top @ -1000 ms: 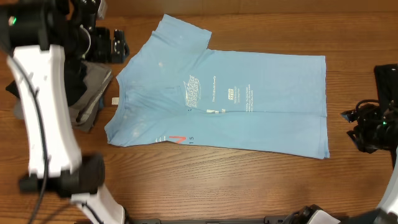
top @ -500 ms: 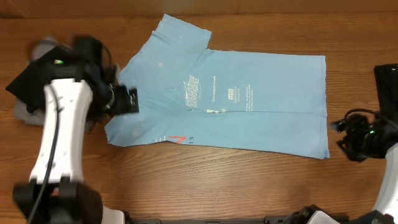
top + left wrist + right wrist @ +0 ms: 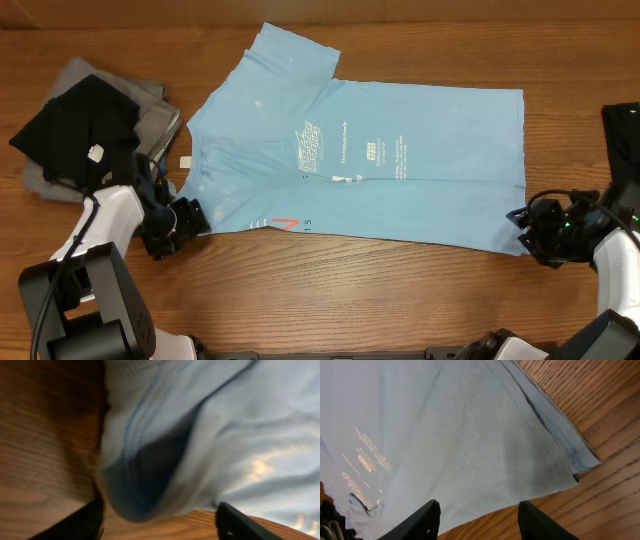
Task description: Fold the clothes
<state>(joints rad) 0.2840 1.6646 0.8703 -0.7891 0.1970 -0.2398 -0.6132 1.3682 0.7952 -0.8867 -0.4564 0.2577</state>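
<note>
Overhead, I see the sky-blue T-shirt (image 3: 400, 170) flat on the wooden table (image 3: 330, 290), black and grey clothes (image 3: 80, 130) piled at its left, my left gripper (image 3: 187, 220) at its near collar-end corner and my right gripper (image 3: 522, 232) at its near hem corner. Left wrist: blurred fingers (image 3: 75, 522) stand apart around a raised blue fold. Right wrist: fingers (image 3: 427, 520) stand apart over the hem corner, gripping nothing.

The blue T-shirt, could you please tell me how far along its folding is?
Done: the T-shirt lies on the table with its near side folded in, sleeve included. In hand: the left pincer sits at its near collar-end corner and the right pincer at its near hem corner, both open at the edge, neither clamped yet. Left: the remaining folds of it, then the black and grey pile beside it.
</note>
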